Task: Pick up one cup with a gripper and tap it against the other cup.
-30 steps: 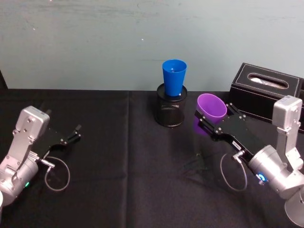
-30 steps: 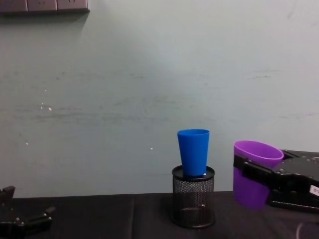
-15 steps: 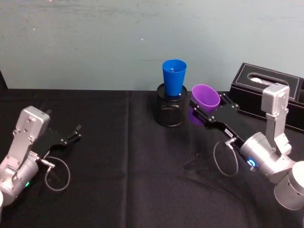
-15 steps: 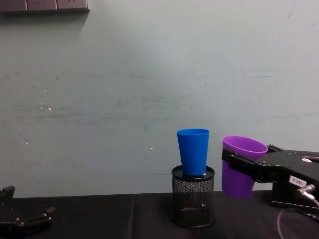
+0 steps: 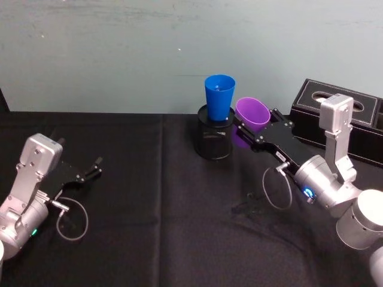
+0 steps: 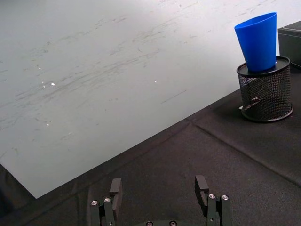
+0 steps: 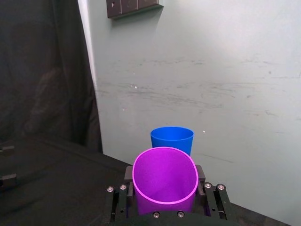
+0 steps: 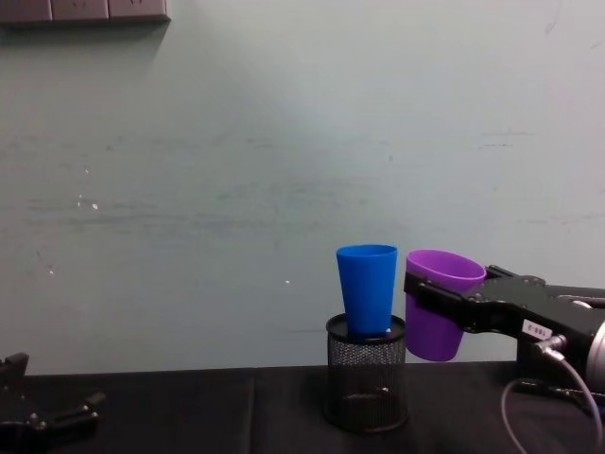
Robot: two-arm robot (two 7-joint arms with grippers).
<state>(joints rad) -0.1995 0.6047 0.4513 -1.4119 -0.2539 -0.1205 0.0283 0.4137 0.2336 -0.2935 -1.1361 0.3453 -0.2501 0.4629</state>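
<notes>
A: Head view first: what has the right gripper (image 5: 254, 122) got?

B: It is clamped on the purple cup (image 5: 251, 112), which is tilted and raised off the table (image 5: 149, 209). The blue cup (image 5: 219, 95) stands on a mesh holder (image 5: 215, 140) just past its fingertips.

A: And the left gripper (image 5: 90, 170)?

B: It is parked far to the left. Its wrist view shows its fingers (image 6: 115, 190) spread with nothing between them.

A: Right wrist view?

B: The purple cup (image 7: 164, 181) sits between the jaws, with the blue cup (image 7: 171, 137) straight beyond it.

A: Chest view: do they touch?

B: The purple cup (image 8: 437, 303) is just beside the blue cup (image 8: 368, 288), but they don't touch.
</notes>
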